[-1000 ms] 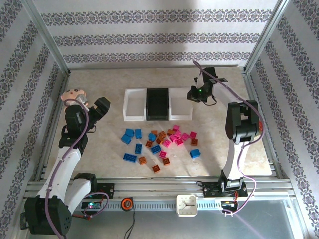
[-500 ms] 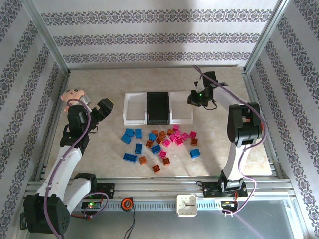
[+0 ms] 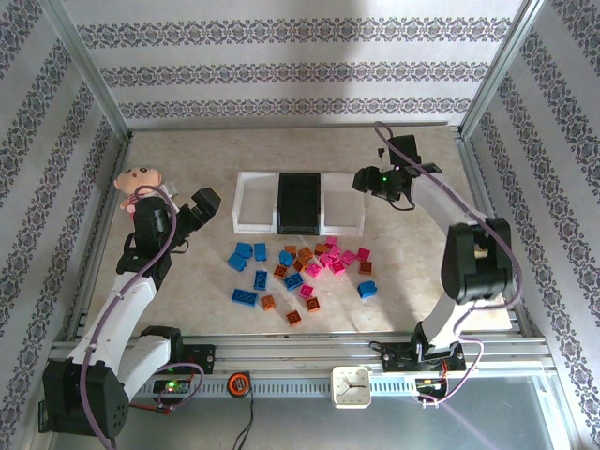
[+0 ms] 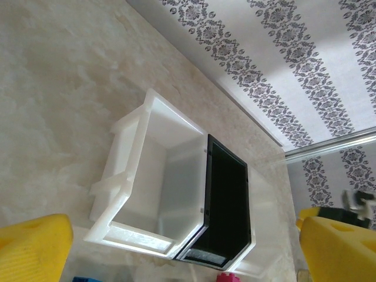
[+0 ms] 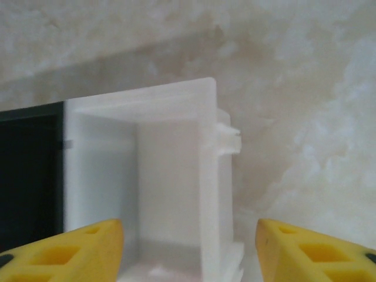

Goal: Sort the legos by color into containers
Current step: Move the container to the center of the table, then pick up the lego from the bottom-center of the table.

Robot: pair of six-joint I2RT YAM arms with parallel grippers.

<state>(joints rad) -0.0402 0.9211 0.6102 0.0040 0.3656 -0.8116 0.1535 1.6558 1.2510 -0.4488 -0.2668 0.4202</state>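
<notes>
Top external view: a black rectangular open-top plastic bin [image 3: 299,202] is seen in the middle of a row of three, and it is taken as the landmark. A white rectangular plastic bin [image 3: 251,200] is set touching its left side, and a second white plastic bin [image 3: 343,206] is set touching its right side. The small studded plastic legos [image 3: 300,272], blue, magenta-pink and orange-brown, are scattered on the pale marble-patterned table [image 3: 187,150] just on the near side of the black bin. The blue ones are found mostly to the near left of it, the pink ones to the near right, and the orange-brown ones mixed between.

The left gripper [image 3: 204,202] is held above the table, left of the black bin and just to the left of the left white bin. Its yellow fingers [image 4: 32,247] are seen wide apart in the left wrist view, with nothing between them. The right gripper [image 3: 362,178] is held right of the black bin, at the outer far corner of the right white bin. Its yellow fingers [image 5: 76,247] are parted in the right wrist view, and nothing is gripped. A pink plush doll [image 3: 138,178] is seen far left of the black bin.
</notes>
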